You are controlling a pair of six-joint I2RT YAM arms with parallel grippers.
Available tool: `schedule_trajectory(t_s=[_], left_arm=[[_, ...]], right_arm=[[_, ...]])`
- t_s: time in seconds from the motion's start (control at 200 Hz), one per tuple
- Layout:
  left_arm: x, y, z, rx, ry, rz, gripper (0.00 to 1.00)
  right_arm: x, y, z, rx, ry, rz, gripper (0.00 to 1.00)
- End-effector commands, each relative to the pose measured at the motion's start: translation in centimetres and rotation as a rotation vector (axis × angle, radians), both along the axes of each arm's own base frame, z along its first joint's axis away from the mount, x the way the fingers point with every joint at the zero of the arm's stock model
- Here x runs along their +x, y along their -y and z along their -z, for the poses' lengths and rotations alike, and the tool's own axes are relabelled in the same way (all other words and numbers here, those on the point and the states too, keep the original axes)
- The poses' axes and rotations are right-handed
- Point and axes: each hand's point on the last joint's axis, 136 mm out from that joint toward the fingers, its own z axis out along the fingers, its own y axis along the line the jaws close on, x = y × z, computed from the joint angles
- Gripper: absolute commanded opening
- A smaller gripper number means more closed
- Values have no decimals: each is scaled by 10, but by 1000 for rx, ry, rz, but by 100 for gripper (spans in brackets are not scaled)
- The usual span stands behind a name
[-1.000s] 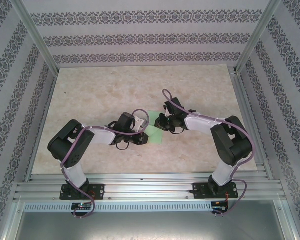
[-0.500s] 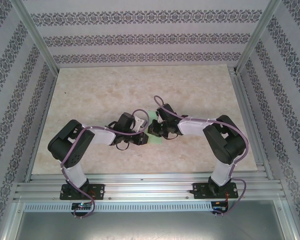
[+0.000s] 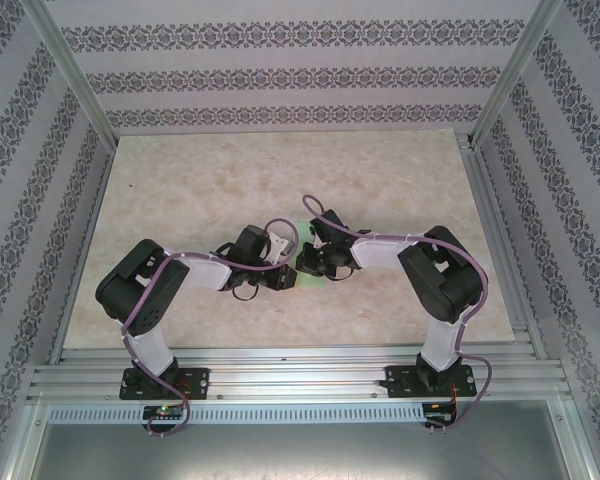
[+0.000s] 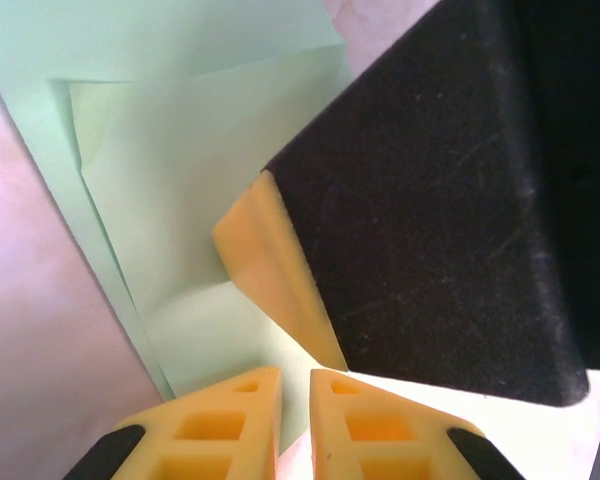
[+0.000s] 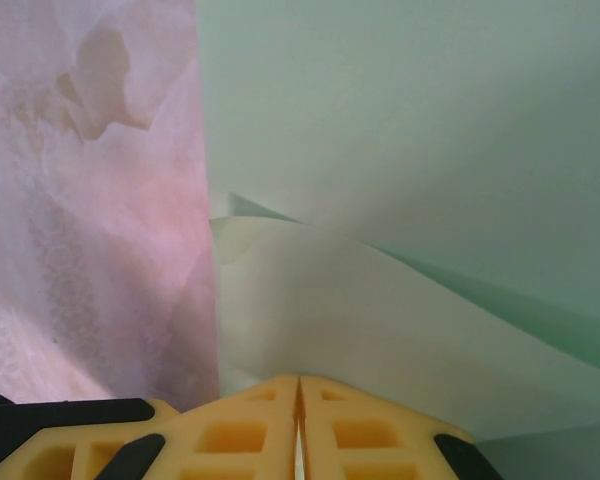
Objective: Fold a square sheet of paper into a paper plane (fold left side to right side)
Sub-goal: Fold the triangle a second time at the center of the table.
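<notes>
The square sheet of paper (image 3: 317, 277) is light green and lies at the table's middle, mostly hidden under both grippers. In the left wrist view the sheet (image 4: 180, 150) shows a folded flap with creases. My left gripper (image 4: 295, 375) hovers low over its edge, fingers a narrow gap apart with nothing between them. The right gripper's yellow fingertip (image 4: 270, 270) rests on the paper just ahead of it. My right gripper (image 5: 299, 380) is shut, and a pale raised flap of the sheet (image 5: 400, 120) runs up into its tips. From above, the left gripper (image 3: 286, 272) and right gripper (image 3: 305, 262) almost touch.
The marble-patterned table (image 3: 200, 180) is bare around the arms. Patterned walls and metal posts (image 3: 70, 80) close it in on three sides. An aluminium rail (image 3: 300, 375) runs along the near edge by the arm bases.
The right gripper has moved left across the paper, close up against the left gripper, covering more of the green sheet. The left arm has stayed still.
</notes>
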Motion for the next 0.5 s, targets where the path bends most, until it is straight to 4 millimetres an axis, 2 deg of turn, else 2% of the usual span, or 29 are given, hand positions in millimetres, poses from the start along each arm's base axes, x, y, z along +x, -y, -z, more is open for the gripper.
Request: schedule_trajectory(t_s=[0.0, 0.38, 0.495], left_arm=[[-43, -15, 41, 100, -162, 30, 17], [-52, -22, 56, 125, -192, 29, 17], [-51, -18, 50, 97, -183, 32, 16]], right_arm=[[6, 28, 17, -134, 24, 25, 10], [25, 49, 9, -125, 73, 53, 10], [23, 48, 10, -113, 63, 49, 11]])
